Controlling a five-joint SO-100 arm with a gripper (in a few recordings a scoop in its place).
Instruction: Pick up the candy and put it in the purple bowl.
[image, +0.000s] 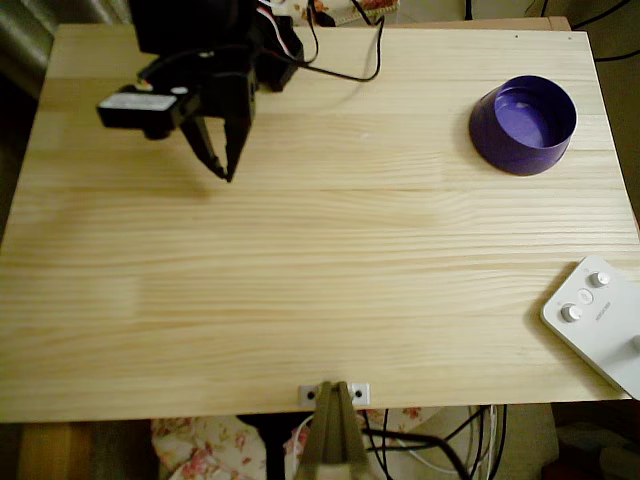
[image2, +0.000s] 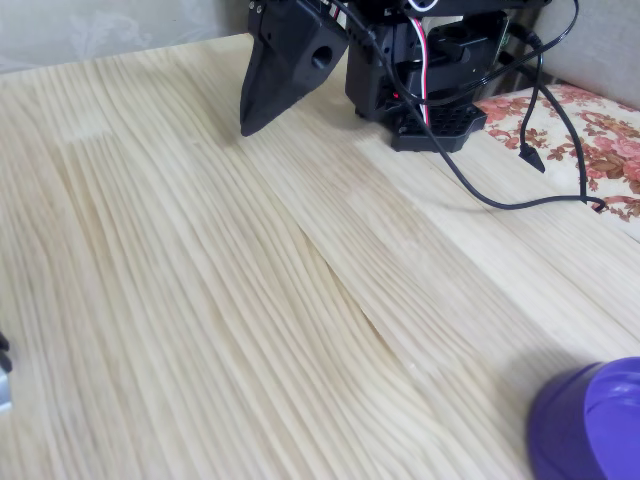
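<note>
Pale wooden table, purple bowl at its far corner.
End effector hangs nearly closed, empty; candy likely light, best pinched mid-wrapper.

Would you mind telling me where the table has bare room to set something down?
The wide middle between the gripper and the bowl is free, as is the front left. The remote crowds the front right corner.

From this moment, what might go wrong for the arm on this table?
1. I see no candy on the table or in the purple bowl, so the gripper may have nothing to pick.
2. A black cable lies on the table beside the arm's base; it might snag when the arm swings.
3. The bowl sits near the table's edge; a nudge could push it off.
</note>
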